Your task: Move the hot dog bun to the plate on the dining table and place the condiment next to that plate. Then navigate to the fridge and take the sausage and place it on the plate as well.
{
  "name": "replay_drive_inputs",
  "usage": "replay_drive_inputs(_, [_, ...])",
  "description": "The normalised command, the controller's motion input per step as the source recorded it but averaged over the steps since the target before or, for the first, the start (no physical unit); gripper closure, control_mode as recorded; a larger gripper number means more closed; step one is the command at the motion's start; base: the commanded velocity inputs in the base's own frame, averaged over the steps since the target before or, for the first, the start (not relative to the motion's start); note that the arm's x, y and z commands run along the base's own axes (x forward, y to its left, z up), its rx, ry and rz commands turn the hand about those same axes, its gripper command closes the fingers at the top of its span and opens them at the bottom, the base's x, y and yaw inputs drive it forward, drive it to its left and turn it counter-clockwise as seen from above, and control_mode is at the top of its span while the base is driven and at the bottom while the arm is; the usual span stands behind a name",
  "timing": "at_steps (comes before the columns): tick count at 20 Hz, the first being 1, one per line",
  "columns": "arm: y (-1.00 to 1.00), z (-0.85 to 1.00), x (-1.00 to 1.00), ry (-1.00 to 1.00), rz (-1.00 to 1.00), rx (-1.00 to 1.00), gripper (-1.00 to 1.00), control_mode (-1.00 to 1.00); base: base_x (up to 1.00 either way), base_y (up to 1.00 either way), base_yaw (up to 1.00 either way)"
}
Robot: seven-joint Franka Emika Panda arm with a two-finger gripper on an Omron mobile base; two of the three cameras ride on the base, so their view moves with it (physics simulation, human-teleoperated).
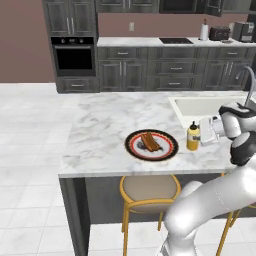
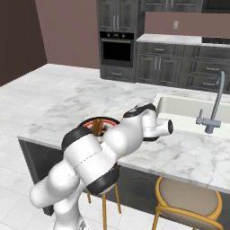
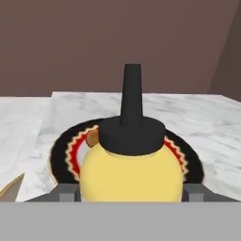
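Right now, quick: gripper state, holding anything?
Gripper: shut on the yellow condiment bottle, upright on the counter beside the plate.

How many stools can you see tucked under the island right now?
2. One stool sits under the counter edge below the plate; a second stool is further along near the sink side, partly behind the arm. More may be hidden.

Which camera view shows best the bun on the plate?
The left base view: the bun lies whole on the plate. The right base view shows a sliver beside the arm; the hand view, a brown edge behind the bottle.
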Motion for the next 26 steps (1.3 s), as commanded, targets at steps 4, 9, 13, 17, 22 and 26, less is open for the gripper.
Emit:
replay_drive_inputs(4, [-0.1,-0.32,0.39,0.0,0.01,0.03,1.0,-1.0,0.0,0.0,0.0])
replay_drive_inputs(9, [-0.16,-0.35,0.29,0.0,0.01,0.02,1.0,-1.0,0.0,0.0,0.0])
replay_drive_inputs(13, [-0.11,-0.4,0.22,0.0,0.0,0.0,1.0,-1.0,0.0,0.0,0.0])
replay_drive_inputs(17, [-0.01,-0.31,0.06,0.0,0.03,0.0,1.0,-1.0,0.0,0.0,0.0])
replay_drive_inputs(22, [0.0,-0.38,0.01,0.0,0.03,0.0,1.0,-1.0,0.0,0.0,0.0])
replay_drive_inputs(26, [0.05,-0.49,0.0,0.0,0.03,-0.01,-1.0,-1.0,0.0,0.0,0.0])
